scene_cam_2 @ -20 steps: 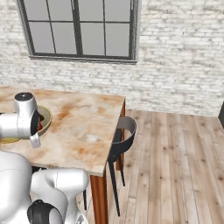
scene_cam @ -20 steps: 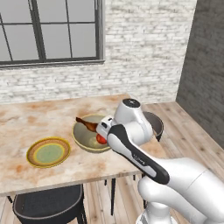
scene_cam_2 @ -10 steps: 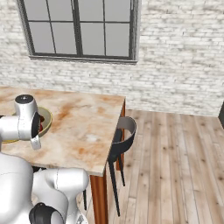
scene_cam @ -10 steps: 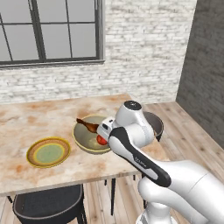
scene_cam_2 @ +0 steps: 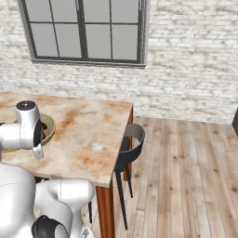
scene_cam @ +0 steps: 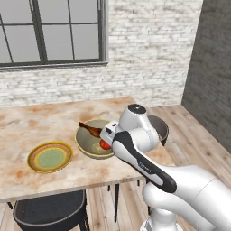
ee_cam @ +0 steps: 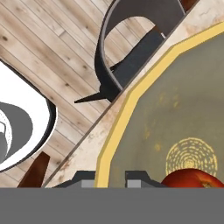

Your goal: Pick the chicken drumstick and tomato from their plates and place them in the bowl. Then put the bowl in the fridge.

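While fingers (ee_cam: 111, 177) straddle bowl (ee_cam: 131, 100) rim, narrow | tomato (ee_cam: 192, 178) inside | drumstick (scene_cam: 90, 130) left-base

Marbled table with two dishes on it

The tan, rust-mottled table (scene_cam: 54, 119) carries the olive-tan bowl (scene_cam: 85, 143) near its front right part and, well to the bowl's left, a yellow-rimmed plate (scene_cam: 49, 156) with a greenish centre, lying flat close to the front edge.
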